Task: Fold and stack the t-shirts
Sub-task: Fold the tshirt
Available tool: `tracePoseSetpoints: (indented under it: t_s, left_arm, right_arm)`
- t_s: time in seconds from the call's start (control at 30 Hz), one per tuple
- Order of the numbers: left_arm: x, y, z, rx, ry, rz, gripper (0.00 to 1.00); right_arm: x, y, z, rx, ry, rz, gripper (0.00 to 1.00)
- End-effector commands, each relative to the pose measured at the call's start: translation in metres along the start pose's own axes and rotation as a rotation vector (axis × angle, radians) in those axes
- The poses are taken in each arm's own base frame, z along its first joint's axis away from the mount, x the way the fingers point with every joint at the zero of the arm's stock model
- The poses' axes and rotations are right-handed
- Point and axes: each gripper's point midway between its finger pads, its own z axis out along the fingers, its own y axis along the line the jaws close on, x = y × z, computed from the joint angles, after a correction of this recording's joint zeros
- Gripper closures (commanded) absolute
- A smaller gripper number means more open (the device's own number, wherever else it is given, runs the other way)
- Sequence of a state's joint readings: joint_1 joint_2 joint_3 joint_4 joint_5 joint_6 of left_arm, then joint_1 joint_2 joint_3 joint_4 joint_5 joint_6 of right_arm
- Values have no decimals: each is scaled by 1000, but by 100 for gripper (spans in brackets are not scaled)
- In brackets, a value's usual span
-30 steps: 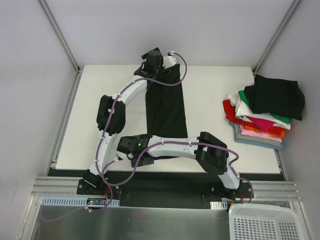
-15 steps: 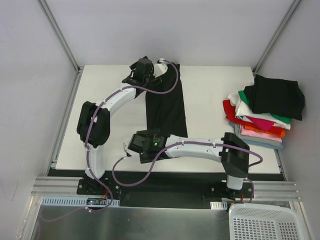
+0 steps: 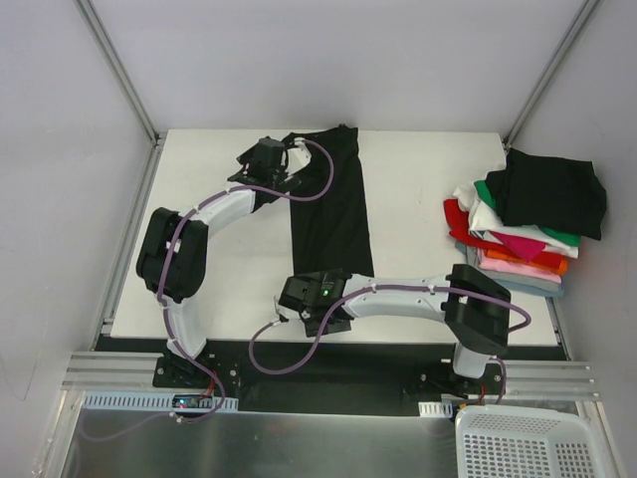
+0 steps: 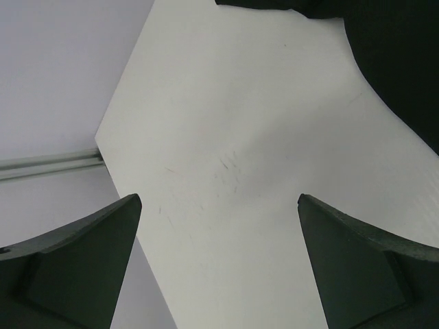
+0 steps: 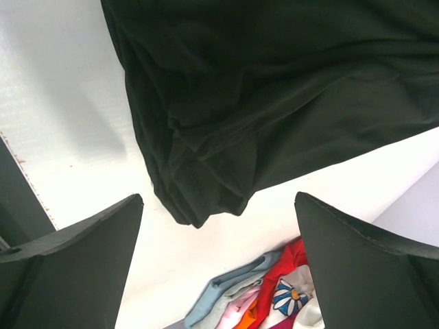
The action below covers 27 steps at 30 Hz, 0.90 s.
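right gripper [image 5: 218, 205] jaws wide, holding nothing, at near end of black t-shirt [image 3: 330, 214] | shirt a long folded strip mid-table [image 3: 418, 189] | stack of folded t-shirts [image 3: 518, 244] at right edge | left gripper [image 4: 218, 200] wide, empty, beside shirt's far-left corner

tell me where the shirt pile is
In the top view the shirt pile sits at the right edge of the table, right of the long black shirt.
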<state>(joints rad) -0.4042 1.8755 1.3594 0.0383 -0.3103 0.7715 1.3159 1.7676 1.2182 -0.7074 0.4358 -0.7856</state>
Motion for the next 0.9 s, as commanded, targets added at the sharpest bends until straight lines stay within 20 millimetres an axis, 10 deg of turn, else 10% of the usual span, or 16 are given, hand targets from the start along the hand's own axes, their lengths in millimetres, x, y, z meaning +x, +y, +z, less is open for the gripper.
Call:
tracePoseSetpoints:
  t_s: [0.0, 0.87]
  left_arm:
    - [-12, 28, -17, -87, -47, -57, 1]
    - [0, 8, 9, -69, -8, -73, 1]
  right_arm:
    - [3, -1, -15, -10, -54, 74, 2]
    - [2, 25, 23, -22, -57, 116, 2]
